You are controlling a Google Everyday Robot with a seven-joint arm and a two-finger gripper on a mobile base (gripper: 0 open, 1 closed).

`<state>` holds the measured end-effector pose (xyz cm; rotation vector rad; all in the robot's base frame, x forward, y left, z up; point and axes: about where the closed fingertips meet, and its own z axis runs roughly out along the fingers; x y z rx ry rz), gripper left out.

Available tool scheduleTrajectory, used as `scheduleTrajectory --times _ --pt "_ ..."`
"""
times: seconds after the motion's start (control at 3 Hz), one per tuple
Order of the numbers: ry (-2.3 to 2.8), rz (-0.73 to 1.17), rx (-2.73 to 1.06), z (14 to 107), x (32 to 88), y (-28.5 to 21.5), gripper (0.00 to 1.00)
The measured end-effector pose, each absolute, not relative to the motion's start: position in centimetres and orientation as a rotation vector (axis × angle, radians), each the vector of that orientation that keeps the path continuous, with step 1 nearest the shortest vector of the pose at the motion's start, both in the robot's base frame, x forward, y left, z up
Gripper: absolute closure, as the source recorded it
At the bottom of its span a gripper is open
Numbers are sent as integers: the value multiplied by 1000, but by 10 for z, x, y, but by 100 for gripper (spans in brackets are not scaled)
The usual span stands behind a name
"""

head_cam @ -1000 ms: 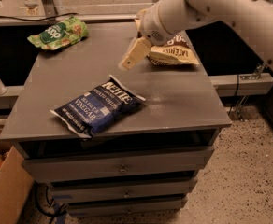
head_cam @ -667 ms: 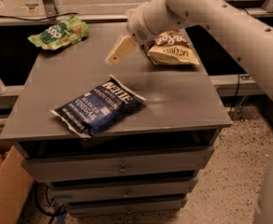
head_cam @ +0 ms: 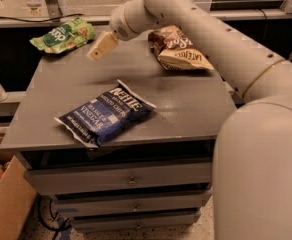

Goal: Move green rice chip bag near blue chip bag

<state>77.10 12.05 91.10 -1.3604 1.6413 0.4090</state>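
The green rice chip bag [head_cam: 63,35] lies at the far left corner of the grey cabinet top [head_cam: 186,96]. The blue chip bag [head_cam: 106,114] with white "Kettle" lettering lies near the front, left of the middle. My gripper [head_cam: 100,47] hangs above the back of the cabinet top, just right of the green bag and not touching it. It holds nothing. The white arm reaches in from the right.
A brown-and-cream chip bag [head_cam: 178,49] lies at the back right of the cabinet top. Drawers [head_cam: 131,179] are below the top. A cardboard box [head_cam: 6,204] stands on the floor at the left. A dark shelf runs behind the cabinet.
My gripper has moved left across the back of the cabinet top, away from the brown-and-cream bag and closer to the green bag. The bags have not moved.
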Motion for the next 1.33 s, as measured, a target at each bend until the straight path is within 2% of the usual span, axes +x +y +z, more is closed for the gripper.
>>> scheduleTrajectory --times 0.33,0.67,1.33 --pt "1650 443 -1339 911 790 155 0" --pt "1663 486 -1366 895 811 215 0" --pt "1633 503 -1363 893 814 224 0"
